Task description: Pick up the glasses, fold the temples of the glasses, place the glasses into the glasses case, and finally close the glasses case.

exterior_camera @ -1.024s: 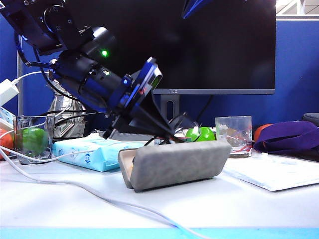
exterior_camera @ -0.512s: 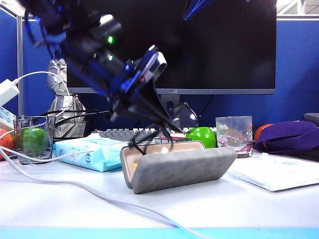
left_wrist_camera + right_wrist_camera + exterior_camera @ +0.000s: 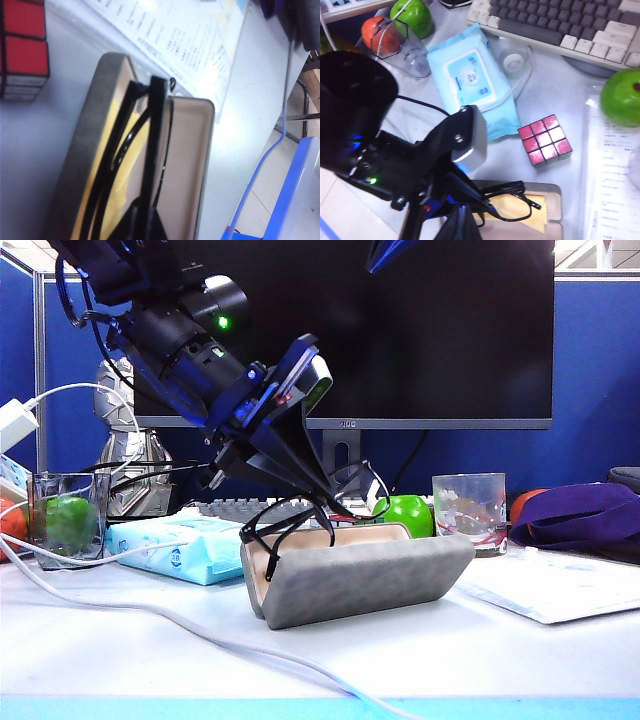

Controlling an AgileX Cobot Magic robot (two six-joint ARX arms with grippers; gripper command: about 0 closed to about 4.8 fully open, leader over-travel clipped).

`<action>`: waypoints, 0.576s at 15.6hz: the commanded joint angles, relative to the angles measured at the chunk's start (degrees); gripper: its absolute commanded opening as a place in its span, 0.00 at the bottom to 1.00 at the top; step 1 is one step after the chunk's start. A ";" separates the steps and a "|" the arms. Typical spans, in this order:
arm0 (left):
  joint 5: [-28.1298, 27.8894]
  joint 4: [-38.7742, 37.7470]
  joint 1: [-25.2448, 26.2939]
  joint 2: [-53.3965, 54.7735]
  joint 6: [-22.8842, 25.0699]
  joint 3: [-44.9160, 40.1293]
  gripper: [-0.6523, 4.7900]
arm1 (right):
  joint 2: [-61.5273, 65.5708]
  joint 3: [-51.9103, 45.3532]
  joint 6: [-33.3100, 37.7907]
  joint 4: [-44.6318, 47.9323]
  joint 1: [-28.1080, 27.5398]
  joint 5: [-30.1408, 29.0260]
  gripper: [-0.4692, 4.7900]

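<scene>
The glasses (image 3: 290,516), thin dark rims, hang folded from my left gripper (image 3: 338,506), which is shut on them just above the open glasses case (image 3: 360,575). In the left wrist view the glasses (image 3: 152,130) lie along the case's beige inside (image 3: 187,160), over a yellow cloth (image 3: 117,195), with the left gripper (image 3: 142,227) pinching the frame. The right wrist view looks down on the glasses (image 3: 512,200) over the glasses case (image 3: 552,197). My right gripper (image 3: 462,225) hovers high above, shut and empty.
A light-blue tissue pack (image 3: 180,545) lies left of the case, and a glass with a green apple (image 3: 68,520) stands further left. A Rubik's cube (image 3: 545,140), keyboard (image 3: 560,25), green apple (image 3: 405,510), tumbler (image 3: 468,510) and paper sheet (image 3: 560,590) surround it. A white cable (image 3: 150,615) crosses the front.
My left gripper has risen and tilted, lifting the glasses from behind the case to just above its open rim. The case now shows its beige rim. The right gripper stayed put.
</scene>
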 commanded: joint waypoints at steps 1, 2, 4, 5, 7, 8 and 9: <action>-2.60 1.79 -1.01 0.02 4.37 0.37 0.11 | -0.33 0.33 -0.33 0.02 0.20 -0.39 0.08; -3.65 2.19 -1.60 0.07 5.64 0.37 0.11 | -0.33 0.33 -0.33 0.02 0.20 -0.39 0.08; -5.01 2.16 -3.17 0.09 8.41 0.35 0.11 | -0.33 0.33 -0.33 0.02 0.20 -0.42 0.08; -6.16 2.23 -3.87 0.09 9.44 0.37 0.11 | -0.33 0.33 -0.33 0.02 0.20 -0.48 0.08; -9.88 2.32 -4.76 0.26 10.58 0.37 0.11 | -0.33 0.33 -0.33 -0.04 0.20 -1.51 0.08; -11.02 2.16 -5.03 0.26 10.58 0.37 0.11 | -0.33 0.33 -0.35 -0.04 0.20 -1.70 0.08; -11.58 2.14 -5.03 0.26 10.60 0.37 0.11 | -0.33 0.33 -0.35 -0.04 0.20 -1.66 0.08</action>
